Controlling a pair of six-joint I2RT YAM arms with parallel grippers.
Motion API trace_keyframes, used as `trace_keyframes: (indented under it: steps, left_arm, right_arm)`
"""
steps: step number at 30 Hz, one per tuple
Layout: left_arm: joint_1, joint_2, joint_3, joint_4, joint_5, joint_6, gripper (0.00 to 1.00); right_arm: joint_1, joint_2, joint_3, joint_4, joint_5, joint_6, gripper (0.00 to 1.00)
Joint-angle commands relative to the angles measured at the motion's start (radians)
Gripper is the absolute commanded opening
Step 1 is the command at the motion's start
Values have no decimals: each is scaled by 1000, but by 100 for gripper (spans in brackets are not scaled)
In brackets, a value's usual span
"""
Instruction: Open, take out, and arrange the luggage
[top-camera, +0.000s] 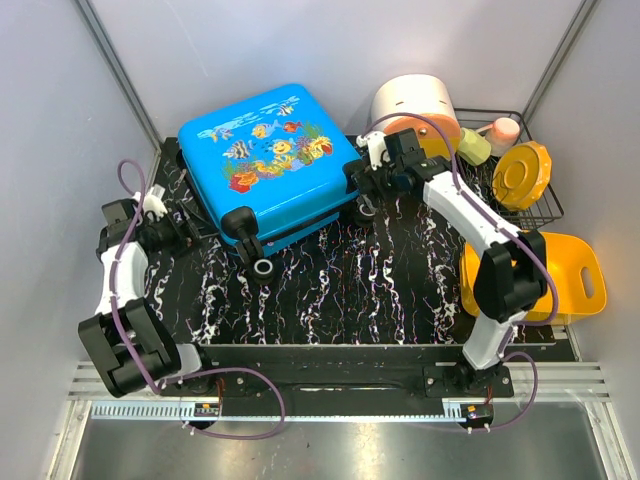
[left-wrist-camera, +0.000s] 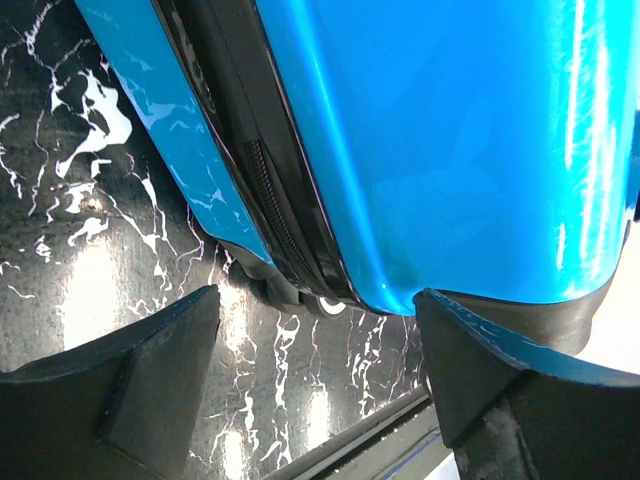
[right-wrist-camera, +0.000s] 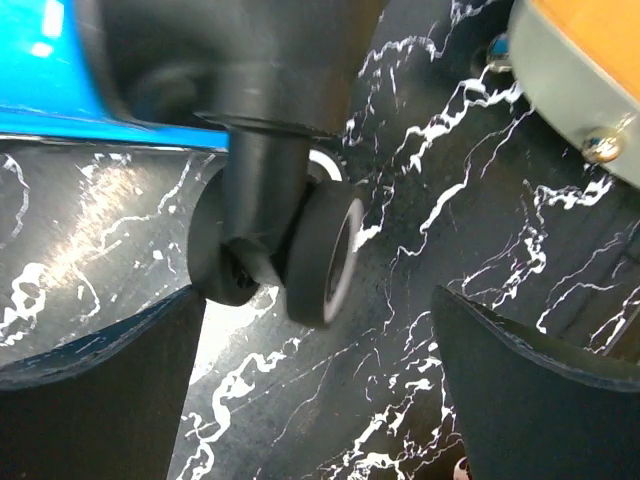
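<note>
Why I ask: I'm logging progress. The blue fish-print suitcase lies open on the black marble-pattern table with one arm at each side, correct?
No. The luggage is closed, not open: the top external view shows its printed shell facing up with no lining visible, and the left wrist view shows both shells meeting at the zipper. The rest holds.

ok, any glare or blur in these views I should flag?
Top external: sharp and evenly lit, with the print on the luggage readable. Left wrist: bright glare streaks run down the glossy blue luggage, and there are hot reflections on the table. Right wrist: the caster wheel and the blue edge above it are blurred, and there is a white glare patch on the table under the wheel.
</note>
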Motion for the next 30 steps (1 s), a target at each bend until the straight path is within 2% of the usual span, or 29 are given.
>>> trace_keyframes:
  steps: [1, 6, 12, 15, 16, 19, 20, 22, 23, 27, 30]
  left_arm:
    - [-5, -27, -15, -5, -10, -13, 83]
    - [-10, -6, -13, 12, -21, -22, 82]
    - [-17, 113, 83, 28, -29, -10, 76]
    - [-20, 169, 135, 50, -13, -30, 70]
    - [-27, 181, 148, 60, -3, -36, 67]
    - [-48, 226, 198, 98, -19, -39, 61]
    - [-51, 253, 227, 110, -23, -42, 57]
    - [-60, 293, 266, 141, -29, -45, 52]
    - [-62, 337, 311, 144, -29, -54, 47]
    - [-70, 465, 451, 198, -30, -97, 39]
    - [-68, 543, 569, 201, -29, -137, 37]
  right_arm:
    - [-12, 56, 96, -69, -39, -62, 100]
    - [-14, 159, 183, -73, -200, -59, 100]
    - [-12, 254, 297, -70, -185, -76, 97]
    - [-9, 276, 321, -99, -211, -78, 80]
    - [-9, 279, 326, -130, -249, -64, 68]
    - [12, 270, 286, -139, -324, -47, 46]
    - [18, 265, 280, -136, -338, -36, 30]
    - [47, 266, 282, -130, -373, 10, 16]
    - [57, 276, 286, -122, -380, 34, 0]
    - [121, 314, 349, -70, -414, 158, 0]
    - [163, 340, 413, -1, -375, 241, 0]
